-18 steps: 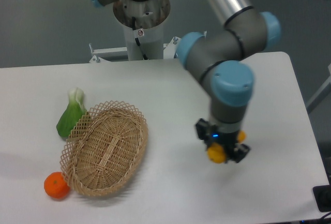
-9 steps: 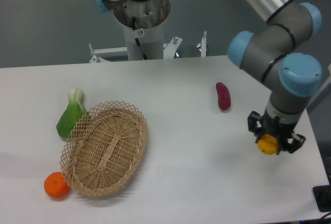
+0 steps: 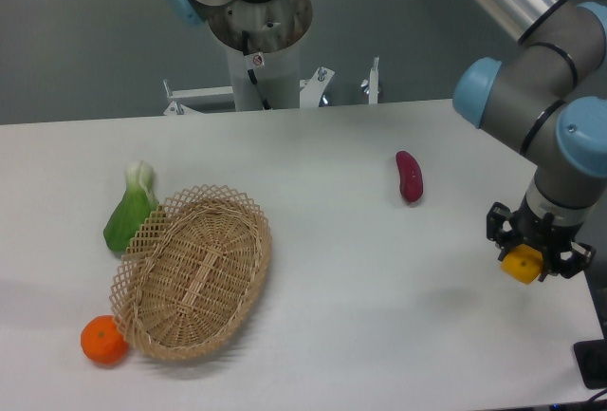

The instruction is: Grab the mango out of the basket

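The mango (image 3: pixel 523 264) sits inside the claw (image 3: pixel 537 257), so nothing separates the two: the claw is closed on it, black fingers on either side and the yellow fruit showing between and just below them. Only its lower end is visible, so its long axis cannot be read with certainty; it appears to run up into the claw, roughly along the wrist.

The relation that matters now is mango to basket (image 3: pixel 193 273). The basket lies well apart, on the far side of the surface (image 3: pixel 332 316) from the claw, with nothing in it. The claw hangs near the surface's right edge, close to the corner, and the faint shadow below and to the left of it suggests the fruit is held clear of the surface, not resting on it.

Judged from this, the pick is done: the fruit is out of the basket and carried by the only arm. Any further move would need little more than a steady hold, since the visible grip covers only the upper part of a smooth fruit that could slip.

A sweet potato (image 3: pixel 410 176) lies between claw and basket, nearer the claw. A green vegetable (image 3: pixel 129 210) touches the basket's upper left rim, and an orange (image 3: pixel 102 340) sits just beside its lower left.
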Robot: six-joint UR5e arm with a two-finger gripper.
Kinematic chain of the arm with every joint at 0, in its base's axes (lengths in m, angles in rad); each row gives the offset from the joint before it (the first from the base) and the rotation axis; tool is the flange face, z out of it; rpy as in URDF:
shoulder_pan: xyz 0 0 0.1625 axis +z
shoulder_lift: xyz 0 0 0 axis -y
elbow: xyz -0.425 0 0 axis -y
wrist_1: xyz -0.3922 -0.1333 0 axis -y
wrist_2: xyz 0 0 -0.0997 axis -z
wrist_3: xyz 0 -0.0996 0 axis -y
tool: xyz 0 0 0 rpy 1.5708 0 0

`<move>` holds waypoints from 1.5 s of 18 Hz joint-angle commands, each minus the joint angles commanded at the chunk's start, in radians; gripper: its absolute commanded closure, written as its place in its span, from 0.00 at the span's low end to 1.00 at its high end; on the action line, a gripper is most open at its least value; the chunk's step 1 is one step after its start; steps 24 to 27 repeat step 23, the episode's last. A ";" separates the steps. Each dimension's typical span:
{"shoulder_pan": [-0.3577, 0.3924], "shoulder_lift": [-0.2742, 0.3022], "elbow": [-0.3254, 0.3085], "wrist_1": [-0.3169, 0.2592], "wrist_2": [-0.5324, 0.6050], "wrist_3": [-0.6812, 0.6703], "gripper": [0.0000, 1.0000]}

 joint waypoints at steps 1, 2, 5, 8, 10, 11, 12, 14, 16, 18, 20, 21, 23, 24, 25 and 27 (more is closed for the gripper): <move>0.000 0.002 0.000 -0.009 0.003 0.024 0.37; 0.000 0.005 0.000 -0.027 0.005 0.047 0.37; 0.002 0.005 0.000 -0.034 0.005 0.054 0.38; 0.002 0.005 -0.003 -0.034 0.006 0.054 0.38; 0.000 0.008 -0.006 -0.032 0.008 0.054 0.38; 0.000 0.008 -0.009 -0.031 0.014 0.055 0.38; 0.000 0.008 -0.008 -0.032 0.015 0.054 0.38; 0.000 0.008 -0.009 -0.031 0.017 0.054 0.38; 0.000 0.008 -0.009 -0.031 0.017 0.054 0.38; 0.002 0.008 -0.009 -0.031 0.017 0.054 0.39; 0.002 0.008 -0.009 -0.031 0.017 0.054 0.40; 0.000 0.008 -0.009 -0.031 0.018 0.054 0.40; 0.000 0.008 -0.011 -0.029 0.017 0.054 0.41; 0.000 0.008 -0.011 -0.029 0.017 0.054 0.41; 0.000 0.008 -0.011 -0.029 0.017 0.054 0.41; 0.000 0.008 -0.011 -0.029 0.017 0.054 0.41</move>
